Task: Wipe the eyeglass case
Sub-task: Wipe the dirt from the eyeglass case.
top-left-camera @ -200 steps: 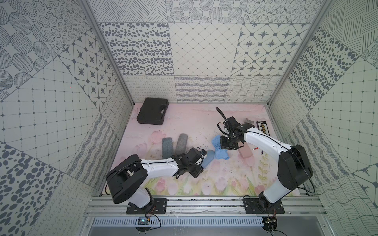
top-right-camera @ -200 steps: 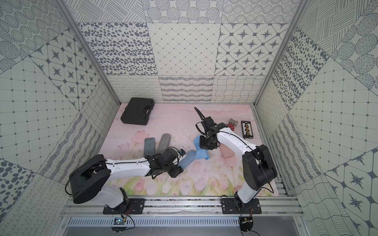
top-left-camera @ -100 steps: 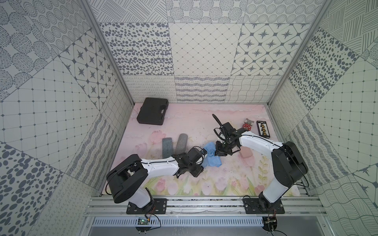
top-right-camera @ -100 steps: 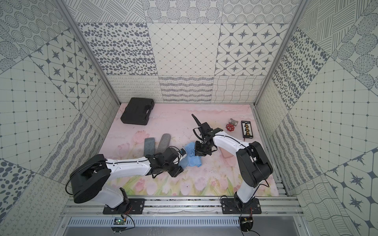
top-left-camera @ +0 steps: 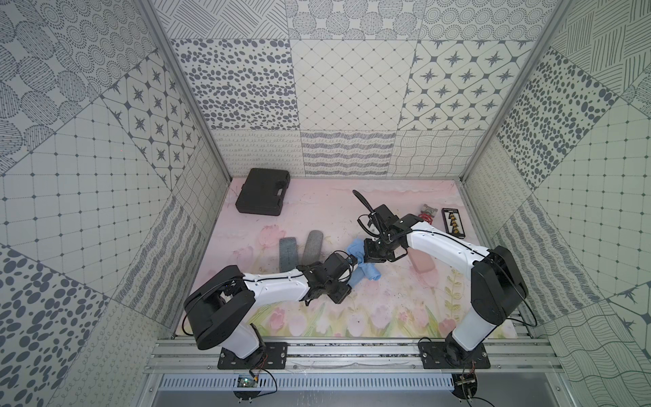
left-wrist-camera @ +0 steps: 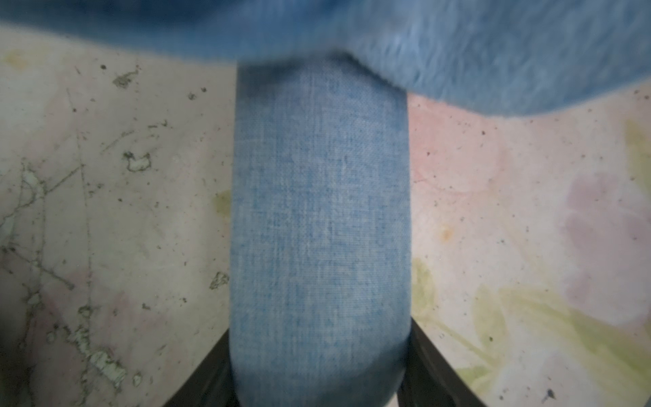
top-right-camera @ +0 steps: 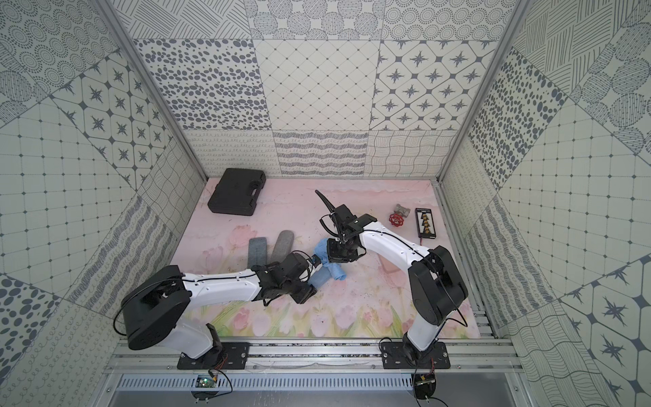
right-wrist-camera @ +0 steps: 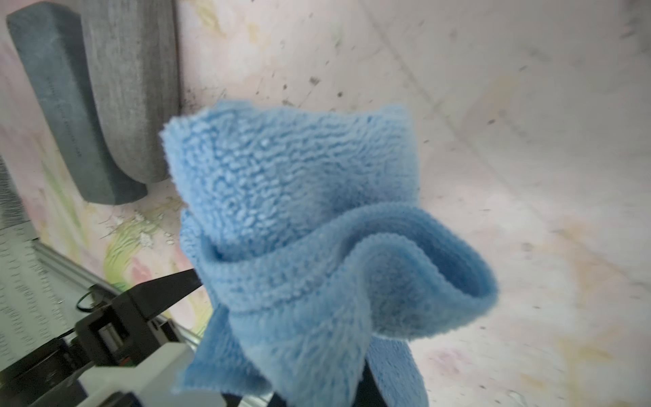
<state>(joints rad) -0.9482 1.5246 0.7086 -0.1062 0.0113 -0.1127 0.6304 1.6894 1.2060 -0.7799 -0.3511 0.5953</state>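
Pinching a bunched blue cloth (right-wrist-camera: 317,246), the right gripper (top-left-camera: 363,260) has its jaws closed on the fabric. The loose folds hang from it over the far end of the eyeglass case (top-right-camera: 318,278). The left gripper (top-right-camera: 307,287) is clenched on the opposite, nearer end of that case. In the left wrist view its dark fingers (left-wrist-camera: 428,359) press against both sides of the denim-blue body, which runs straight out from them until the cloth covers it.

The case therefore lies between the two grippers in both top views. Its long axis runs on a diagonal from the left gripper out toward the right one. From the right gripper, the uncovered length lies back toward the left arm and the front rail.

The right arm carries the cloth and already sits at the case's tip, so it is the one placed to wipe. My judgement is that the stroke should follow the long axis toward the left fingers and stop short of them, while the left arm only braces. I cannot tell whether the case rests on the flowered mat (top-left-camera: 387,310) or is held just off it.

Two grey cases (top-left-camera: 301,250) lie side by side on the mat near the left gripper, on its far side and clear of the cloth.
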